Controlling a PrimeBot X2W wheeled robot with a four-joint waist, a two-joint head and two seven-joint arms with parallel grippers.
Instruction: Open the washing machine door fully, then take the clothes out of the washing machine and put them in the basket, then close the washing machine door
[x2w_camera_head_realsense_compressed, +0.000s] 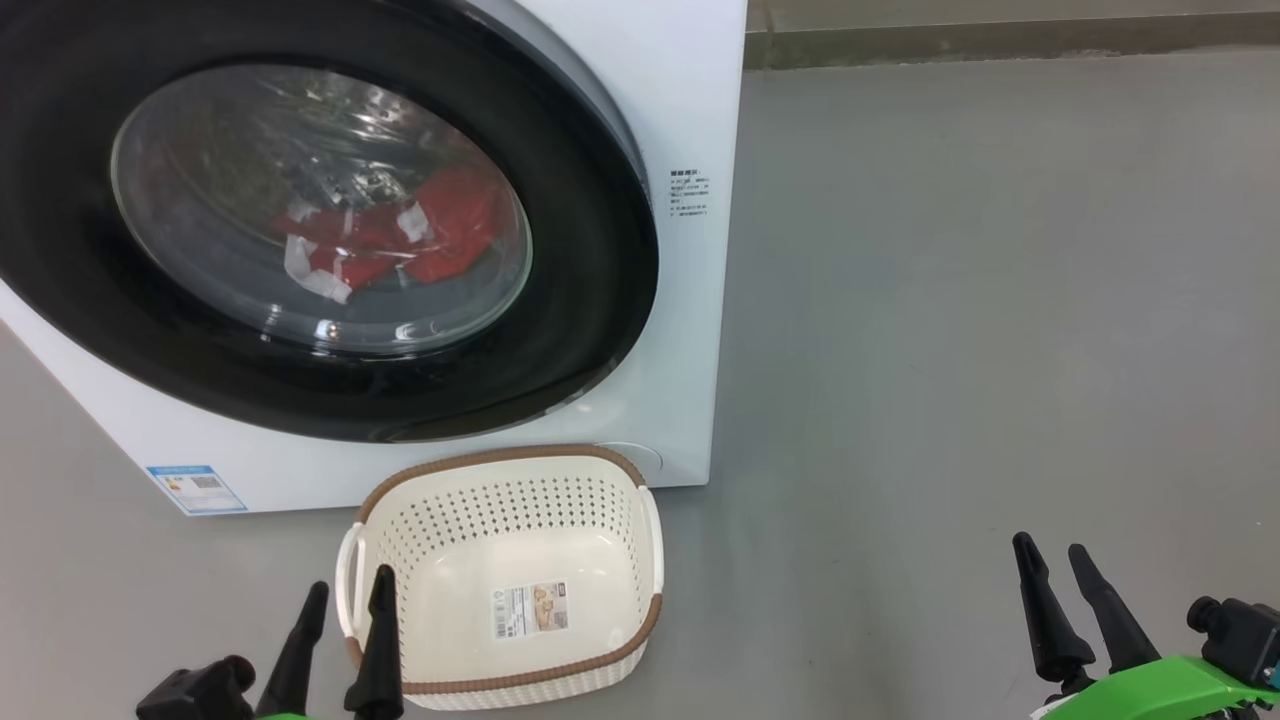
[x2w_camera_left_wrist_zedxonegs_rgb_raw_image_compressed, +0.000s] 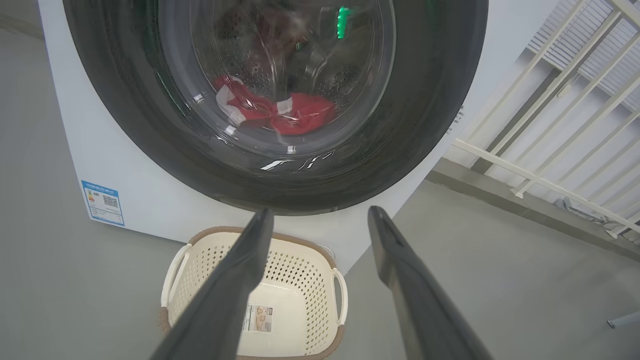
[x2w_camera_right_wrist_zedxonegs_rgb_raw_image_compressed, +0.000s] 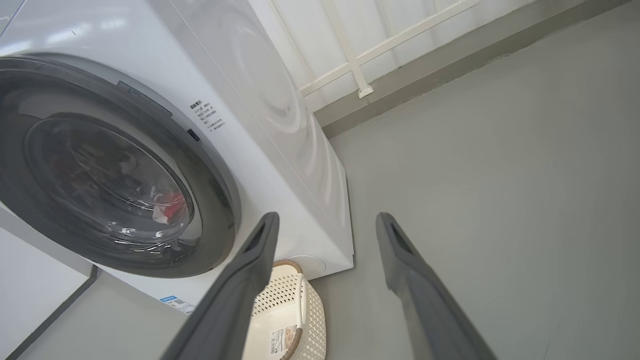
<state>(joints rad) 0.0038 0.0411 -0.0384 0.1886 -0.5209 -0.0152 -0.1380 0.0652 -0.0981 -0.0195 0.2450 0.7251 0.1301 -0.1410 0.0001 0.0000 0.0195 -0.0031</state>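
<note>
While the large round door (x2w_camera_head_realsense_compressed: 600, 300), a wide glossy black rim around a bulging clear glass bowl, sits shut against the big white box-shaped washing machine (x2w_camera_head_realsense_compressed: 690, 100), bright red soft fabric garments (x2w_camera_head_realsense_compressed: 400, 240) with white trim lie crumpled low in the perforated steel drum, seen through the glass. A small blue printed sticker (x2w_camera_head_realsense_compressed: 195, 488) marks the machine's lower left front corner. On the smooth matte grey floor (x2w_camera_head_realsense_compressed: 950, 300), just in front of the machine's lower right corner, stands a small cream-white plastic basket (x2w_camera_head_realsense_compressed: 500, 455), a rounded rectangle with perforated walls, a brown woven-look rim and white loop handles on its sides; a paper label lies flat on its bottom. The left gripper (x2w_camera_head_realsense_compressed: 350, 578) hangs at the basket's left handle, its two long dark tapered fingers spread apart and pinching nothing; whether they touch the rim cannot be told. The right gripper (x2w_camera_head_realsense_compressed: 1049, 545), on a green mount, is well apart to the right over bare floor, fingers likewise spread and holding nothing. Floor stretches wide to the right of the machine, ending at a low grey kerb (x2w_camera_right_wrist_zedxonegs_rgb_raw_image_compressed: 450, 60) under a white slatted railing (x2w_camera_left_wrist_zedxonegs_rgb_raw_image_compressed: 550, 100).
</note>
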